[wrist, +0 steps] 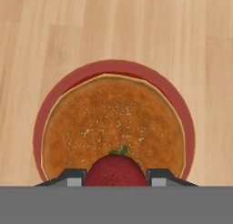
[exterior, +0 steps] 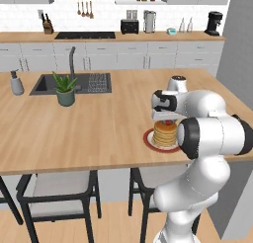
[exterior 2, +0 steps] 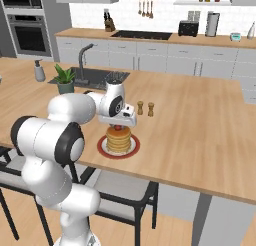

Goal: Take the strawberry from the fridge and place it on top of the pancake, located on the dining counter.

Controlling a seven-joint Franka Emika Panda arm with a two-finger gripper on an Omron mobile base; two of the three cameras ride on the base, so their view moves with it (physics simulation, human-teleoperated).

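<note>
The strawberry [wrist: 115, 170] sits at 6 o'clock in the hand view, squeezed between the gripper [wrist: 115, 176] tips, right over the pancake [wrist: 113, 127]. The pancake's red plate [wrist: 59, 89] rests on the dining counter [exterior: 99, 128], near its front edge

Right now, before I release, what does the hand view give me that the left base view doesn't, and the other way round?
Hand view alone: the gripper fingers closed on both sides of the strawberry, its green leaf tip, and the berry sitting over about the middle of the pancake.

Left base view alone: the dining counter's wider layout, with the sink, potted plant and soap bottle, plus the arm bent over the stack.

Both: strawberry, pancake and its red plate on the wood top.
</note>
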